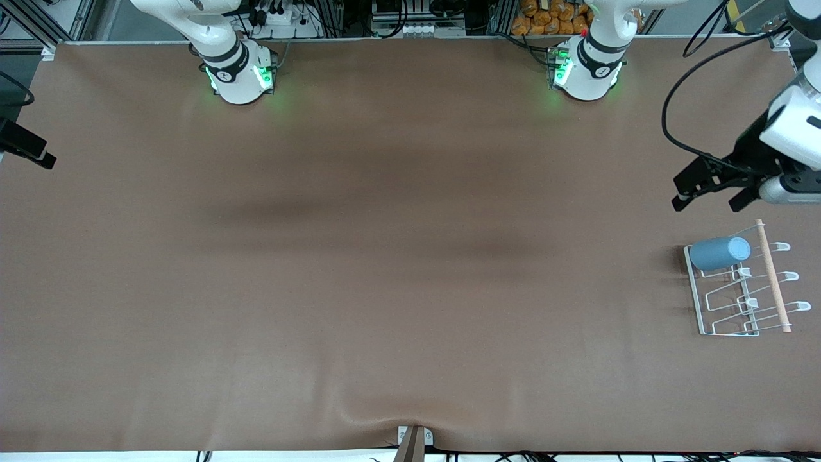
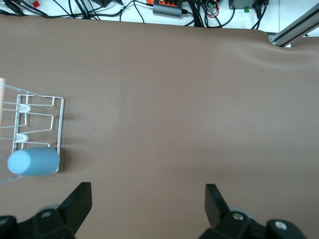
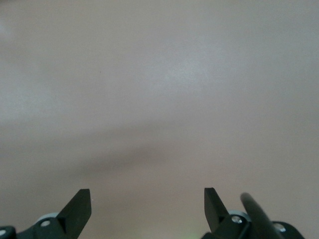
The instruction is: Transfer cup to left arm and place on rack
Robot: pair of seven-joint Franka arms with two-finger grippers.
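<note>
The light-blue cup [image 1: 719,253] lies on its side on the white wire rack [image 1: 699,308], at the rack's end farthest from the front camera, at the left arm's end of the table. My left gripper [image 1: 709,200] is open and empty, in the air over the bare table just beside that end of the rack. In the left wrist view the cup [image 2: 34,161] and rack [image 2: 59,119] lie off to one side of the open left gripper [image 2: 147,196]. My right gripper [image 3: 147,196] is open and empty over bare table, at the right arm's end [image 1: 29,149].
A light wooden rod [image 1: 773,282] runs along the rack's outer side. The brown table cover [image 1: 397,256] has a small bulge at its edge nearest the front camera. Cables and equipment line the edge by the arm bases [image 1: 410,25].
</note>
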